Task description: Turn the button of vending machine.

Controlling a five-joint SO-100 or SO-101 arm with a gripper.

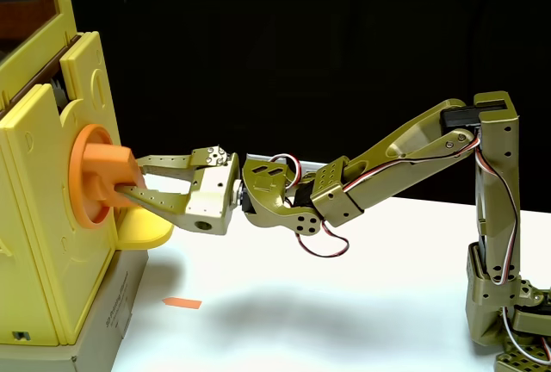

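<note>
The pale-yellow vending machine [47, 243] stands at the left edge of the fixed view, with a reddish-framed window at its top. Its orange knob, the button [96, 176], juts out to the right, a round disc with a thick bar across it. My olive-green arm stretches in from the right, and my gripper [131, 176] has one finger on the near side of the bar and one on its far side, closed onto the bar. The small yellow tray [142, 230] sits just under the gripper.
The machine rests on a grey cardboard base [108, 320] on a white table [344, 303]. A small orange strip [182, 303] lies on the table near the base. My arm's base [508, 303] stands at the right edge. The background is black.
</note>
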